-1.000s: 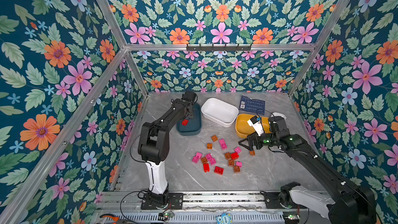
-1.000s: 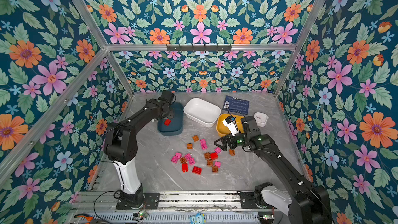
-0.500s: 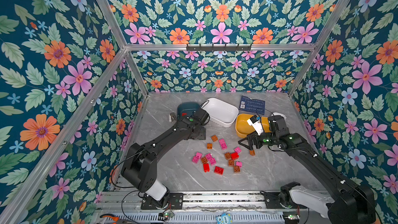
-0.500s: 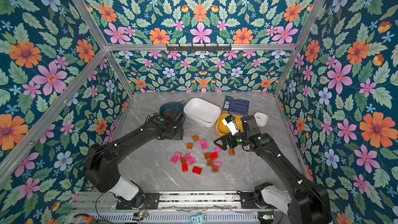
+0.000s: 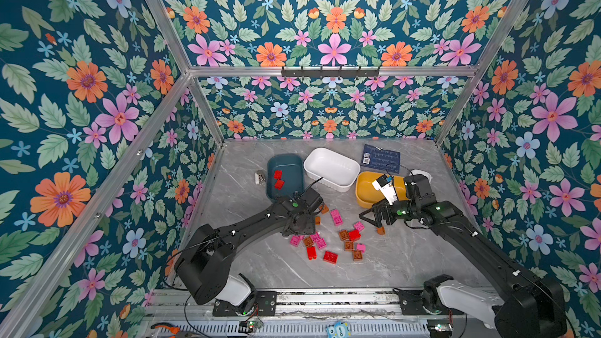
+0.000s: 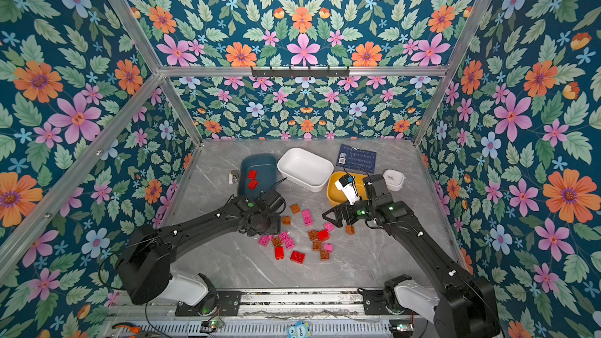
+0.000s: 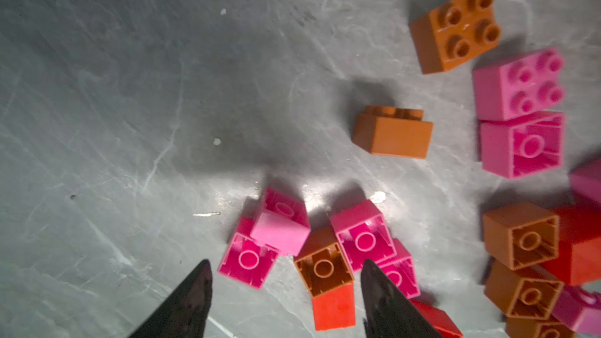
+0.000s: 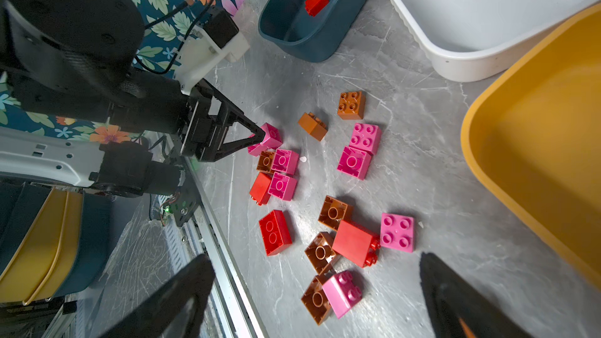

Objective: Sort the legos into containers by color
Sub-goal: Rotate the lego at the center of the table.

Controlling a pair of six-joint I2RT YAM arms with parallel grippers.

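Observation:
Several loose legos (image 5: pixel 328 238), red, pink and brown-orange, lie scattered mid-table. Of the containers, the dark teal bin (image 5: pixel 286 159) holds two red bricks (image 5: pixel 278 179). The white bin (image 5: pixel 325 154) is empty, and the yellow bin (image 5: pixel 364 190) is partly hidden by my right arm. My left gripper (image 7: pixel 286 265) hovers open over the pile's left edge, with a brown brick (image 7: pixel 323 268) and a pink brick (image 7: pixel 248 260) below its tips. My right gripper (image 5: pixel 367 217) hangs open above the pile's right side, holding nothing. A lone brown brick (image 5: pixel 380 230) lies beside it.
A dark blue printed card (image 5: pixel 380 157) lies at the back right and a small white dish (image 5: pixel 422 175) sits to the right of the yellow bin. A small metal object (image 5: pixel 260 177) lies left of the teal bin. Floral walls enclose three sides; a rail (image 5: pixel 325 297) runs along the front.
My left arm swung from over the teal bin down to the loose pile; a second red brick now lies in that bin. The right arm has stayed in place.

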